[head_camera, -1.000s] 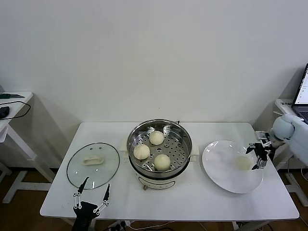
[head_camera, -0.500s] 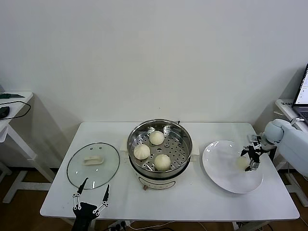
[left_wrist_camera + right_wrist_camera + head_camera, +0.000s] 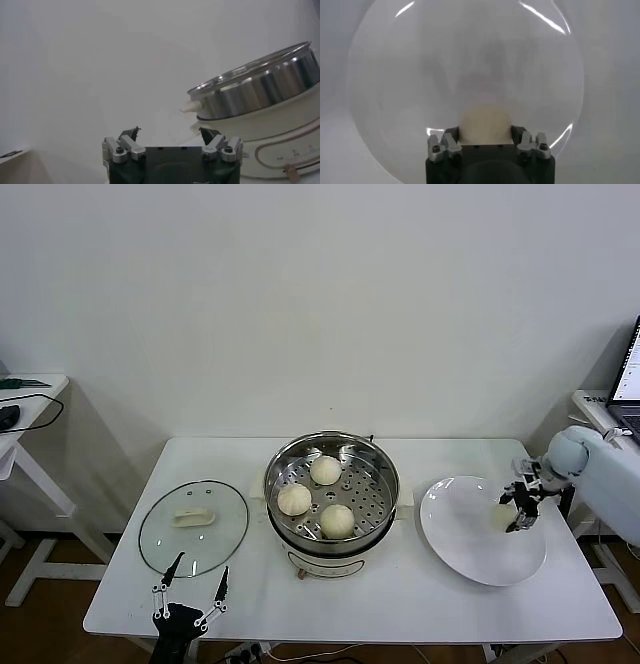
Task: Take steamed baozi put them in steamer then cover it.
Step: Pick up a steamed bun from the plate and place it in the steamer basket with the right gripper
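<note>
Baozi (image 3: 503, 515) dome-up – right end effector (image 3: 522, 509) clamps it, over plate (image 3: 470, 549).

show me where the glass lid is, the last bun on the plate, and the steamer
glass lid (image 3: 193, 527), head view, on the clear pane beside its handle.
last bun (image 3: 503, 516), head view, on its domed top, at the right end effector.
steamer (image 3: 375, 459), head view, on its steel rim.

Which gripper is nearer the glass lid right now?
Left. The left gripper hangs open just off the near edge of the glass lid. The right gripper is across the table, closed around the last baozi over the white plate.
</note>
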Controlling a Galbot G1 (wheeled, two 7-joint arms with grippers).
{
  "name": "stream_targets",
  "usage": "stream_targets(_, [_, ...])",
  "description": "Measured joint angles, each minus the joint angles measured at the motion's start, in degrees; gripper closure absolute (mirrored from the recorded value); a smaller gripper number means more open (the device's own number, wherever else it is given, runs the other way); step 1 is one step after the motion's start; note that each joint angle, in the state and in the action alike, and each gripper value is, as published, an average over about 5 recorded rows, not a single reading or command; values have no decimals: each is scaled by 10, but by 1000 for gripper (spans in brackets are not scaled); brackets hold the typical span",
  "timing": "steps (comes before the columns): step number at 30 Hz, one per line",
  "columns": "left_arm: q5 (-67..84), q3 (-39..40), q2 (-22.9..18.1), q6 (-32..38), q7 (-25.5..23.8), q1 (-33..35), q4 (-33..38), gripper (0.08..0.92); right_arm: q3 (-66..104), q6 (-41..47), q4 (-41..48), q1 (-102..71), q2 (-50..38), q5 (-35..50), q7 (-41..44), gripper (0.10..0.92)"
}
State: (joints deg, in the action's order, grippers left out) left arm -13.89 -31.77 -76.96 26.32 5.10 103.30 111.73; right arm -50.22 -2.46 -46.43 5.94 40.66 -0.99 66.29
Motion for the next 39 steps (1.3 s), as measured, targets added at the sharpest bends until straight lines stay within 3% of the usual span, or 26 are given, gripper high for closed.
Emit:
stream_targets(11, [1,2,4,0,0,-6,0,177,-142,27,-114,198,23,110,56,355])
stream_targets(22, [1,2,5,-1,1,-6,1,177,-270,91,-230,342,121,244,47,355])
stream_targets(39, [3,-2,4,-1,2,-10,-2,177,-345,144,-264,343,219,268,1,364])
